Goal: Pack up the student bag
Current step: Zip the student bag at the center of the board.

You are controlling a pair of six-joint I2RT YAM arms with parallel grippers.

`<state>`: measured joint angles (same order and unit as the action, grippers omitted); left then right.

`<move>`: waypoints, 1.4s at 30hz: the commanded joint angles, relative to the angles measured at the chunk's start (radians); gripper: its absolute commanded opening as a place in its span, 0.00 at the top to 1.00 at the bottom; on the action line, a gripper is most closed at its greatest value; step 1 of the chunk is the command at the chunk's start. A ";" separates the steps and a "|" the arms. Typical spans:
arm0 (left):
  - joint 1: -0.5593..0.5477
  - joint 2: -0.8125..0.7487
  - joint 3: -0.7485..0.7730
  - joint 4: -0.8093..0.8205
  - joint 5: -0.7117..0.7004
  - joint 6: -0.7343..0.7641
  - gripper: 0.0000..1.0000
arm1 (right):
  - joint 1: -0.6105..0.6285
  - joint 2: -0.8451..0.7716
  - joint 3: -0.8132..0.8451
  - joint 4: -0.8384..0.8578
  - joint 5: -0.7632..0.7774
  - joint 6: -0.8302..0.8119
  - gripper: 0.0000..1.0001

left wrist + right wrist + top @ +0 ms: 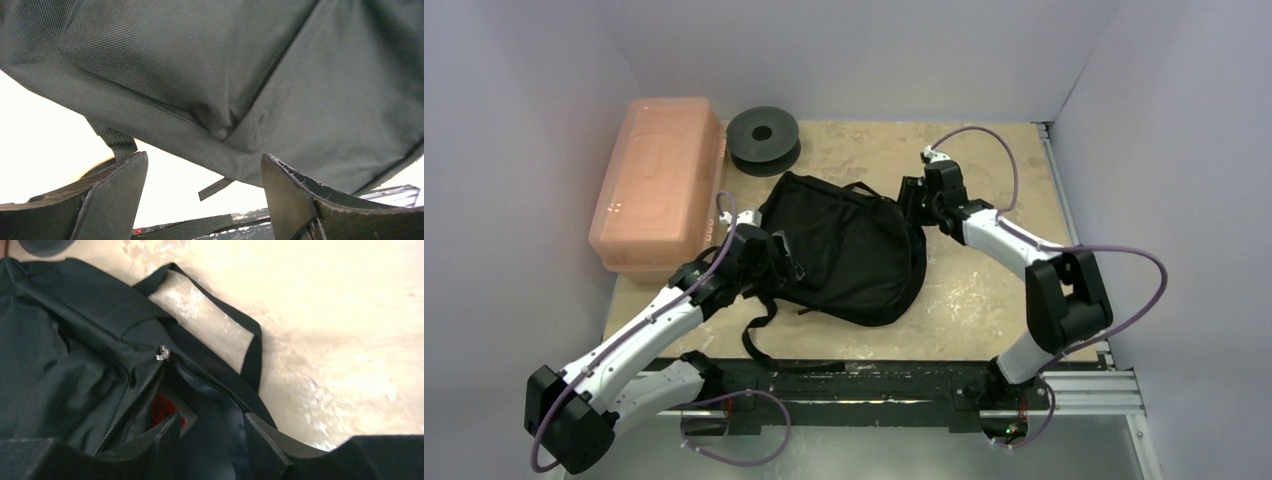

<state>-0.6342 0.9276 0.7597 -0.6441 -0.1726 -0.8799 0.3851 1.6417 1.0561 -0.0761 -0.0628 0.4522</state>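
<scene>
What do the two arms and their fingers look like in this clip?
Both the left arm and right arm have white link shells with bulky black joint housings and black bases. A thin lilac cable loops loosely along each. The left gripper and right gripper carry flat, black, wedge-shaped fingers with scuffed edges. No markings are readable.

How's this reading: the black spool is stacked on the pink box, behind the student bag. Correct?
Not quite. The black spool is not on the pink box; it lies on the table just right of it. It is behind the student bag, as you said. The top external view shows this.
</scene>
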 commanded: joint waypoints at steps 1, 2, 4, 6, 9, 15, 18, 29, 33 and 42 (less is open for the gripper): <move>0.096 0.065 -0.060 0.112 0.193 -0.135 0.17 | 0.000 -0.179 -0.056 -0.149 0.141 -0.084 0.42; 0.115 0.077 -0.081 0.138 0.226 -0.152 0.18 | 0.000 -0.229 -0.088 -0.165 0.156 -0.088 0.39; 0.142 0.094 -0.132 0.199 0.270 -0.188 0.20 | 0.001 -0.320 -0.140 -0.197 0.157 -0.088 0.35; 0.146 0.100 -0.167 0.257 0.290 -0.220 0.22 | 0.007 -0.407 -0.186 -0.203 0.102 -0.088 0.33; 0.149 0.113 -0.182 0.282 0.294 -0.250 0.27 | 0.095 -0.545 -0.268 -0.121 0.023 -0.126 0.27; 0.154 0.125 -0.204 0.335 0.286 -0.258 0.44 | 0.362 -0.668 -0.313 0.030 0.028 -0.213 0.26; 0.158 0.128 -0.206 0.362 0.285 -0.254 0.62 | 0.476 -0.678 -0.307 0.096 0.106 -0.274 0.26; 0.163 0.085 -0.203 0.370 0.267 -0.234 0.82 | 0.793 -0.434 -0.345 0.418 0.113 -0.719 0.34; 0.165 0.086 -0.207 0.370 0.270 -0.229 0.83 | 0.938 -0.299 -0.382 0.576 0.235 -0.869 0.34; 0.166 0.082 -0.213 0.381 0.283 -0.219 0.86 | 0.965 -0.131 -0.386 0.694 0.218 -0.981 0.41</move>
<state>-0.4759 1.0317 0.5556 -0.3508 0.0971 -1.1149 1.3502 1.4742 0.6670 0.4736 0.1150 -0.4316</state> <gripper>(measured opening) 0.152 0.624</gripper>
